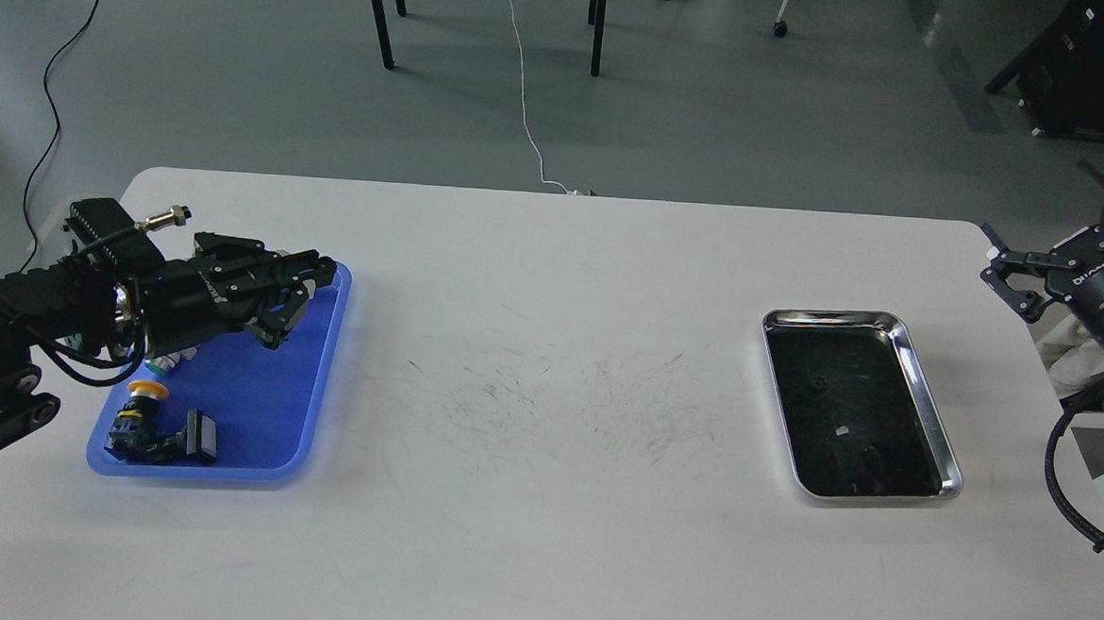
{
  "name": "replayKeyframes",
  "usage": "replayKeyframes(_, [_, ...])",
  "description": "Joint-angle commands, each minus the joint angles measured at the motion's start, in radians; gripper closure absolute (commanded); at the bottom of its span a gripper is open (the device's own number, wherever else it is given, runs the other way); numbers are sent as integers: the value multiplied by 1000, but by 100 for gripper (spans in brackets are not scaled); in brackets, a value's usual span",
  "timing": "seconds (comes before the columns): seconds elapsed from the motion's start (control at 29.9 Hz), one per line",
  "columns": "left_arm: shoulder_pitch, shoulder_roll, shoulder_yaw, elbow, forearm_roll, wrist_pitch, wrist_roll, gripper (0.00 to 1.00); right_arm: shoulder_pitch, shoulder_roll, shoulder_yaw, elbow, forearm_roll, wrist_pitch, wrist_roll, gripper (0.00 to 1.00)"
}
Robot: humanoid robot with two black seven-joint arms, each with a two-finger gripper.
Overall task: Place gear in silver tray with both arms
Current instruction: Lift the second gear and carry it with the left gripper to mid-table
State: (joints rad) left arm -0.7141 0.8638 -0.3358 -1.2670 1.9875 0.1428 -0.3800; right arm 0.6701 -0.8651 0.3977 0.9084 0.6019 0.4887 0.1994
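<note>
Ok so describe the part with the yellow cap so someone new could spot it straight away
Start at the white table and go to the blue tray on its left side. Near that tray's front left corner stands a push button, just below the left gripper. It alone has a round yellow cap; one part beside it is white and green, the other dark.

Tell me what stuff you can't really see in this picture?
- Head view: the left gripper covers part of the blue tray, so a gear can't be found.
- Some small parts in the blue tray: too dark to name.
- Right gripper: cut off by the right edge.
</note>
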Motion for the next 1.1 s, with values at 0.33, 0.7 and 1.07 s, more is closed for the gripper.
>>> replayKeyframes(0.33, [-76,-448,29,-64,56,-157,216,95,-12,-34,-13,-85,-2,0,-11,2])
replayKeyframes(0.7, [-24,-827,115,193,194,-150,231,95,-17,-32,-16,-98,-2,0,-9,3])
replayKeyframes(1.07, [-18,-864,116,386,194,-120,231,95,-32,-29,-16,-97,-2,0,-9,2])
